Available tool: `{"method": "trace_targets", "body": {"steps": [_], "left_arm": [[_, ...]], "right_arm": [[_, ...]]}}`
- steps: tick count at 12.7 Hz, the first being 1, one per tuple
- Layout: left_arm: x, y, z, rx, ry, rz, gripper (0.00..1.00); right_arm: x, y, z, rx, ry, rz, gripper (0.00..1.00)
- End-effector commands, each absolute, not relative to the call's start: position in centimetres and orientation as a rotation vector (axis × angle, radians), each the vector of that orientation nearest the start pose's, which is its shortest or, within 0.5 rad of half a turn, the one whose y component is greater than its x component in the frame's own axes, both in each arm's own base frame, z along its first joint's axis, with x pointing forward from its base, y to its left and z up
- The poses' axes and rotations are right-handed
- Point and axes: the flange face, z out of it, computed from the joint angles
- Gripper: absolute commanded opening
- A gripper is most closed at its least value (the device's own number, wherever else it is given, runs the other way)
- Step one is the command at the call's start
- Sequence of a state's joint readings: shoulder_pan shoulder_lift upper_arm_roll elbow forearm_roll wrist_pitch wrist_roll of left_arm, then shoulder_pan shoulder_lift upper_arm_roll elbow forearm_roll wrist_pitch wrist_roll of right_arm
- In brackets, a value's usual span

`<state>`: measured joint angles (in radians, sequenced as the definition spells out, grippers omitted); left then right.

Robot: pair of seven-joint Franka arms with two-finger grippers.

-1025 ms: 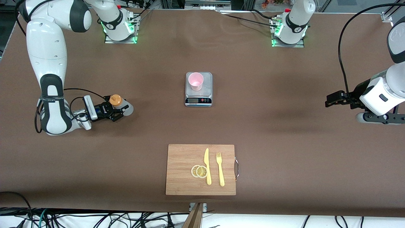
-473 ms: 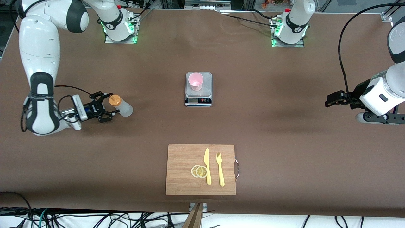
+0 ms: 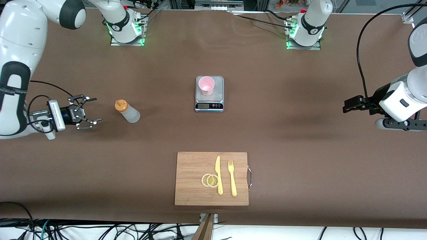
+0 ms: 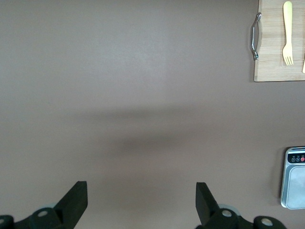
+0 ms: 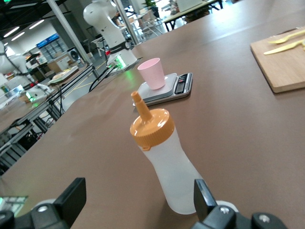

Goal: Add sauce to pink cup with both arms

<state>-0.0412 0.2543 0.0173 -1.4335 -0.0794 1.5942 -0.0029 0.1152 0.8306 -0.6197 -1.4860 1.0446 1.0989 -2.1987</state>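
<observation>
The sauce bottle [image 3: 127, 111], whitish with an orange nozzle cap, stands on the table toward the right arm's end; it also shows in the right wrist view [image 5: 164, 162]. My right gripper [image 3: 97, 109] is open and empty, apart from the bottle and closer to the right arm's end of the table; in its wrist view [image 5: 138, 195] its jaws are spread wide. The pink cup [image 3: 206, 85] stands on the scale [image 3: 209, 100] at the table's middle and shows in the right wrist view [image 5: 152, 73]. My left gripper [image 3: 345, 108] waits open [image 4: 141, 198] over the left arm's end.
A wooden cutting board [image 3: 193, 173] lies nearer to the front camera than the scale, with a yellow knife [image 3: 218, 175], a fork [image 3: 232, 176] and lemon slices [image 3: 210, 180]. The board [image 4: 276, 47] and the scale's corner [image 4: 295, 179] show in the left wrist view.
My right gripper has let go of the sauce bottle, opened and drawn back toward the right arm's end of the table. The bottle stays standing. The left arm has not moved.
</observation>
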Motion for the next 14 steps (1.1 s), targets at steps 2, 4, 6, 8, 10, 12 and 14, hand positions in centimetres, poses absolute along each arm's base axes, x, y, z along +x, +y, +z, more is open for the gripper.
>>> {"method": "trace_targets", "body": {"steps": [2,4,6,8,10,12,14], "left_arm": [[62.9,-2.6,54.7,-3.211,0.054,0.156,1.00],[62.9,-2.6,54.7,-3.211,0.054,0.156,1.00],[62.9,-2.6,54.7,-3.211,0.054,0.156,1.00],[62.9,-2.6,54.7,-3.211,0.054,0.156,1.00],[62.9,-2.6,54.7,-3.211,0.054,0.156,1.00],[62.9,-2.6,54.7,-3.211,0.054,0.156,1.00],[62.9,-2.6,54.7,-3.213,0.054,0.156,1.00]], "right_arm": [[60.8,-12.5,30.7,-1.651,-1.202,-0.285,1.00],[61.7,-10.4,34.8,-1.756,-1.119,-0.175,1.00],[62.8,-8.6,37.9,-1.851,-1.073,-0.089,1.00],[62.8,-7.0,41.2,-2.021,-1.014,0.016,1.00],[62.4,-5.2,44.2,-2.185,-0.971,0.101,1.00],[61.0,-3.5,47.2,-2.379,-0.929,0.163,1.00],[58.7,-3.0,49.0,-2.556,-0.864,0.219,1.00]]}}
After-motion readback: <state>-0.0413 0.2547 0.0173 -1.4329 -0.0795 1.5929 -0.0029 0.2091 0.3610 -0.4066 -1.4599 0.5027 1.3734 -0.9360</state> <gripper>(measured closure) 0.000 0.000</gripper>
